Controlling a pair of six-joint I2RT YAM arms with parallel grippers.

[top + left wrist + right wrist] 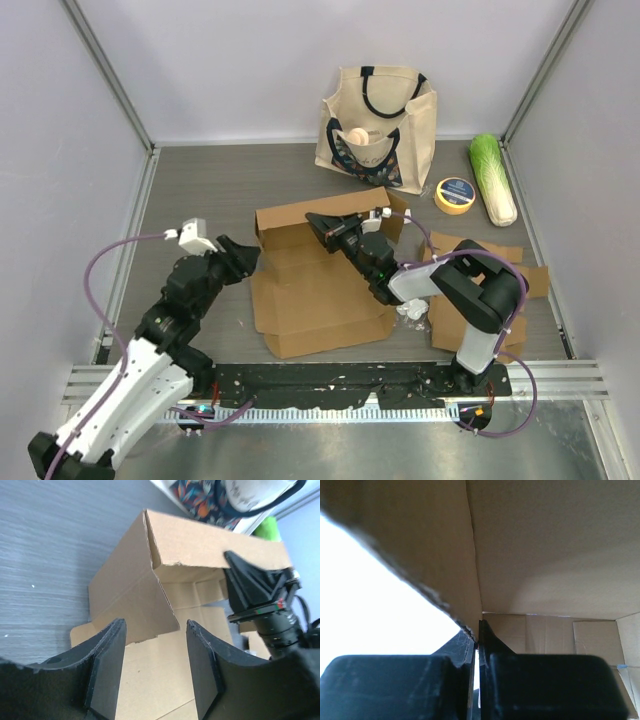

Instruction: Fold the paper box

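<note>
The partly folded paper box (315, 290) lies in the middle of the tabletop (200, 190), its rear wall standing up. The right pincer (320, 224) is clamped thinly on that wall's edge. The left pincer (246, 256) is at the box's left corner, its jaws spread and gripping nothing.

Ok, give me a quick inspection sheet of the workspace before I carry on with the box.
Surface: grey wood-grain table.
Job's things: cardboard box half folded, rear wall raised, front flaps flat.
Clutter: tote bag, tape roll and cabbage at the back; spare cardboard sheet on the right.
Grippers: left gripper open at the box's left side; right gripper shut on the raised wall.
Cables: purple cables looping at both sides.
Surroundings: white walls, metal corner posts.
</note>
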